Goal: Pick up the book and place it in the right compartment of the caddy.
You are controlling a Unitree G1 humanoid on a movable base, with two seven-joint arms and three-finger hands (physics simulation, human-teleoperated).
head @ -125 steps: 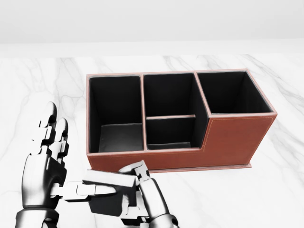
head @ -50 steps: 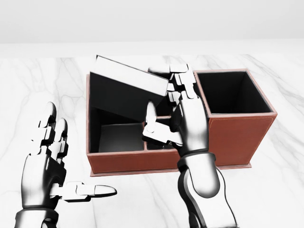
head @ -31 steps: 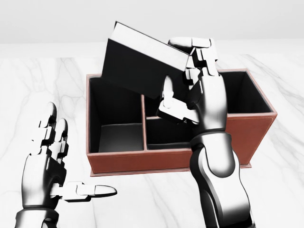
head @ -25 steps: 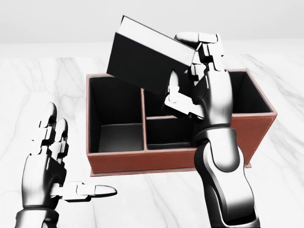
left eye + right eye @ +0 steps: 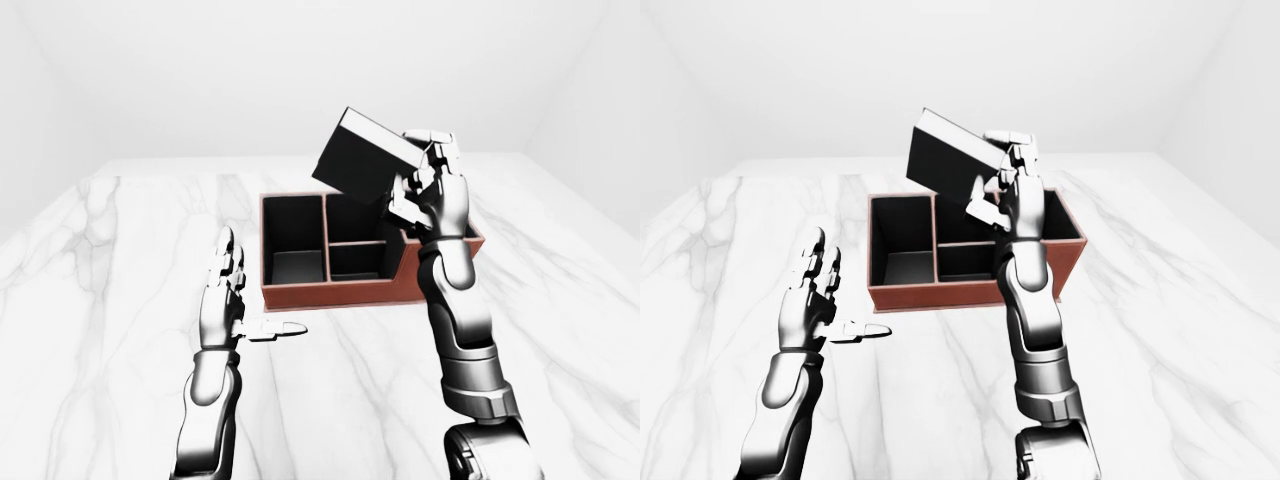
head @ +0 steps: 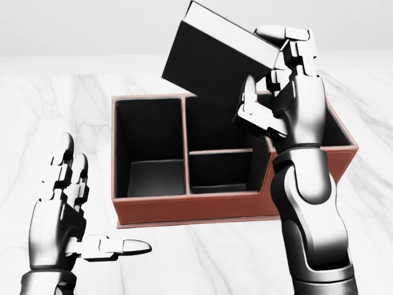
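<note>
My right hand (image 6: 270,80) is shut on a black book (image 6: 212,61) with a white page edge, holding it tilted in the air above the caddy's middle compartments. The brown leather caddy (image 6: 202,208) with black lining stands on the marble table; my right forearm hides much of its right compartment (image 6: 334,132). My left hand (image 6: 67,203) is open at the lower left of the head view, thumb pointing right, apart from the caddy. In the right-eye view the book (image 5: 945,155) hangs over the caddy (image 5: 940,293).
The white marble table (image 6: 61,110) stretches around the caddy on all sides. Pale walls rise beyond the table's far edge (image 5: 300,158). Nothing else stands on the tabletop.
My right hand has lifted the book from near the table's bottom edge up over the caddy and carried it rightward and higher. The left hand has not moved.
</note>
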